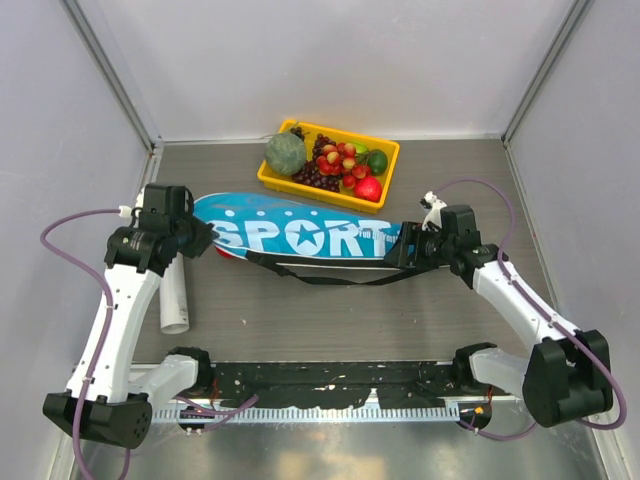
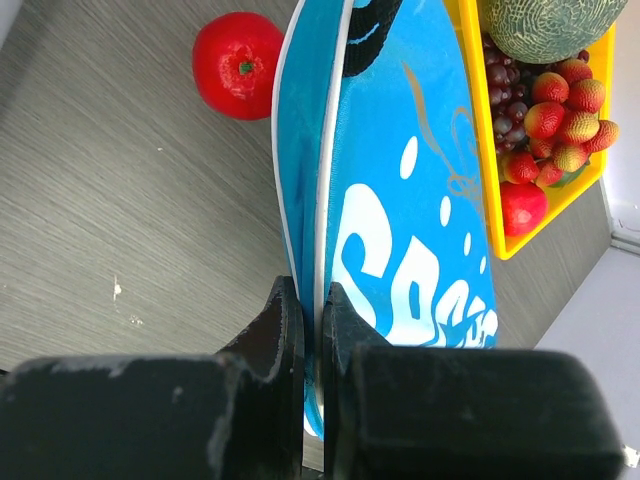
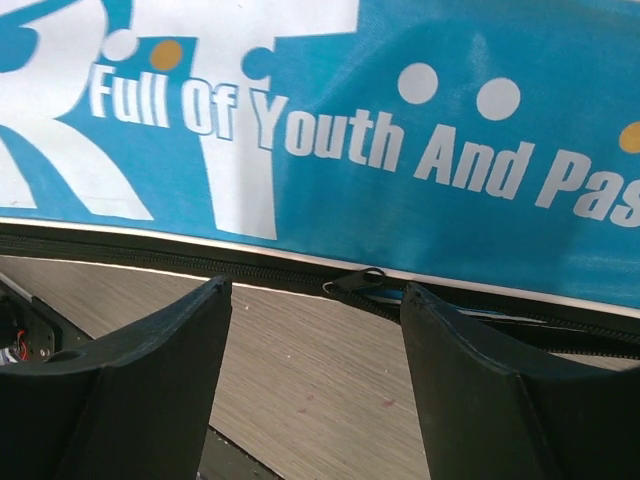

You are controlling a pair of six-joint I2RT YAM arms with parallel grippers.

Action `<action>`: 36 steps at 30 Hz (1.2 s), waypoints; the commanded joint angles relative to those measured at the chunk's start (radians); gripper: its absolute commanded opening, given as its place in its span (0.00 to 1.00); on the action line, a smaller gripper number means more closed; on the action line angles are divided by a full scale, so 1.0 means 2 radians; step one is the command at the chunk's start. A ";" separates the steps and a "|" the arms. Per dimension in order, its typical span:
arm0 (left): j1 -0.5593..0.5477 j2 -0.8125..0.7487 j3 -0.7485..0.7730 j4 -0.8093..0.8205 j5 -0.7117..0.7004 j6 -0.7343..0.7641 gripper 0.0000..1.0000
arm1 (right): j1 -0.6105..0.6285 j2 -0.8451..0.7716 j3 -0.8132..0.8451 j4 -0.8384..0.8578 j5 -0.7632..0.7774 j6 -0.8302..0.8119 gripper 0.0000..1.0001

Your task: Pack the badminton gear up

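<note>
The big blue "SPORT" bag (image 1: 300, 235) stretches across the middle of the table with its left end lifted, its black strap (image 1: 310, 276) trailing in front. My left gripper (image 1: 200, 240) is shut on the bag's left edge, and the left wrist view (image 2: 312, 300) shows the piped rim pinched between the jaws. My right gripper (image 1: 397, 250) is open at the bag's right end. In the right wrist view (image 3: 315, 290) the zipper pull (image 3: 358, 281) lies just beyond the gap between its fingers. A white tube (image 1: 175, 300) lies on the table under my left arm. Rackets and shuttlecocks are out of view.
A yellow tray (image 1: 290, 188) of fruit stands just behind the bag and shows in the left wrist view (image 2: 478, 120). A small red tomato (image 2: 238, 65) sits on the table at the bag's near-left side. A black rail (image 1: 330, 385) runs along the near edge.
</note>
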 commanded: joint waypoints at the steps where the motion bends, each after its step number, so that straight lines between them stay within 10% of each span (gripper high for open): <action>1: 0.001 -0.006 0.015 0.021 -0.045 0.014 0.00 | -0.002 0.022 0.007 0.017 -0.006 0.023 0.74; 7: 0.001 -0.005 0.015 0.023 -0.041 0.011 0.00 | -0.004 0.055 -0.016 0.097 -0.026 0.063 0.66; 23: 0.001 -0.022 -0.002 0.025 -0.036 0.007 0.00 | -0.005 0.037 -0.087 0.174 0.070 0.111 0.05; 36: 0.001 -0.025 -0.004 0.023 -0.054 0.007 0.00 | -0.006 -0.092 -0.111 0.114 0.268 0.127 0.05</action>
